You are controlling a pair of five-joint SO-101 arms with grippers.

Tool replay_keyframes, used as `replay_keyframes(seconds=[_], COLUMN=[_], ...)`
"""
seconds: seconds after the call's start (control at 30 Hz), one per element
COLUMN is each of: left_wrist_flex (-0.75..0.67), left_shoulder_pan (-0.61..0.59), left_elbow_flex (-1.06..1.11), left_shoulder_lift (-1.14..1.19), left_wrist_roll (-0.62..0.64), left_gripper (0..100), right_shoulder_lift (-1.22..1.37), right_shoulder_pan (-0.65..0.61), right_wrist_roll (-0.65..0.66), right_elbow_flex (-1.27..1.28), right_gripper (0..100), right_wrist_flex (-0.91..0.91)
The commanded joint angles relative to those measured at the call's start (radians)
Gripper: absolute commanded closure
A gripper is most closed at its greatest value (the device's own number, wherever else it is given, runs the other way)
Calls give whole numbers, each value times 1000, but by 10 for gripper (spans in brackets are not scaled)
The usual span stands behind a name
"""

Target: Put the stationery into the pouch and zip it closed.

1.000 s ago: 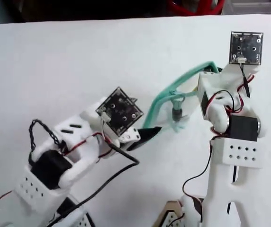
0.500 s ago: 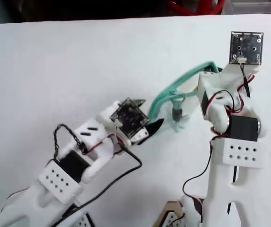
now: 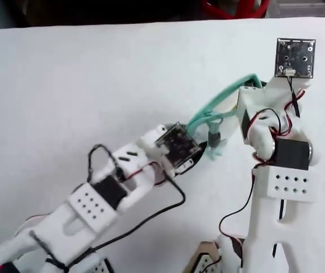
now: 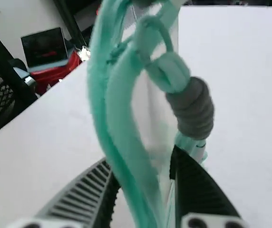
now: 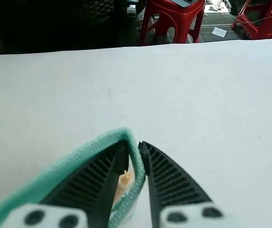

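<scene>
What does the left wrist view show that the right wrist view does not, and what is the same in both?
Left wrist view: what looks like the zip pull, a green loop with a grey bead, hangs beside the green edge of the pouch. The left claw stands open, one finger on each side of that edge.
Right wrist view: the right claw is shut on the pouch edge. A small pale item sits inside, too hidden to name.
Both: the green pouch edge between claw fingers, with the white table behind.
</scene>
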Motion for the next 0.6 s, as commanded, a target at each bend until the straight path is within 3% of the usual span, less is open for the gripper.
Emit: replay_keyframes(seconds=[0.0, 0.13, 0.57], left_wrist_flex=[9, 26, 126], left_shoulder_pan=[12, 7, 7], left_elbow_flex=[-61, -60, 28], left_shoulder_lift=[54, 36, -225], left_wrist_roll=[2, 2, 2], left_gripper=[840, 983, 976], right_shoulder_lift=[38, 38, 36], right_shoulder_pan=[-12, -12, -16], right_wrist_roll=[-5, -5, -5], right_elbow_flex=[38, 38, 38], right_gripper=[981, 981, 979], right_wrist_flex=[1, -1, -1])
